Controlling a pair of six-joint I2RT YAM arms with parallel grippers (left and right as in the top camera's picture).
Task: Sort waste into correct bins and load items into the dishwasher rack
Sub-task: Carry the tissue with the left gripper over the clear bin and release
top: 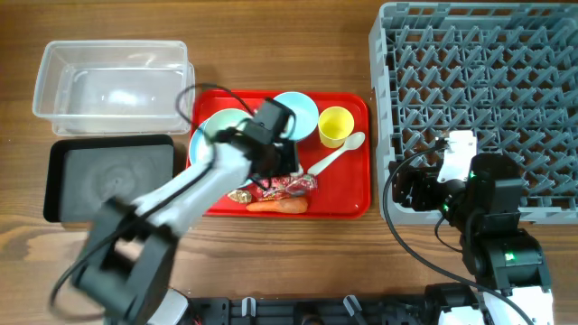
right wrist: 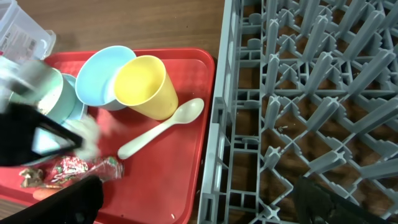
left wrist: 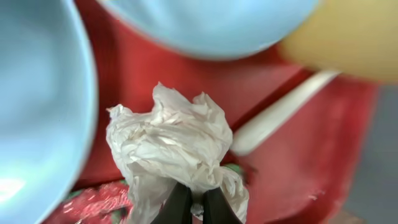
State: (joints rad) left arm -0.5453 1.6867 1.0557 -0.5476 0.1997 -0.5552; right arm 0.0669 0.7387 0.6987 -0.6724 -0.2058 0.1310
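The crumpled white tissue (left wrist: 174, 143) is clamped between the left fingers (left wrist: 178, 206) over the red tray (left wrist: 298, 155); the right fingers (right wrist: 74, 199) are held wide apart.

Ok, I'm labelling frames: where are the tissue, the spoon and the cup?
tissue (left wrist: 171, 140), left wrist view, middle of the crumpled wad.
spoon (right wrist: 158, 129), right wrist view, middle of its handle.
cup (top: 335, 125), overhead view, inside its open mouth.

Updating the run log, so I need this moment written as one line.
left tool: shut on tissue | right tool: open, by rack | on red tray: bowls, cup, spoon, wrapper, carrot
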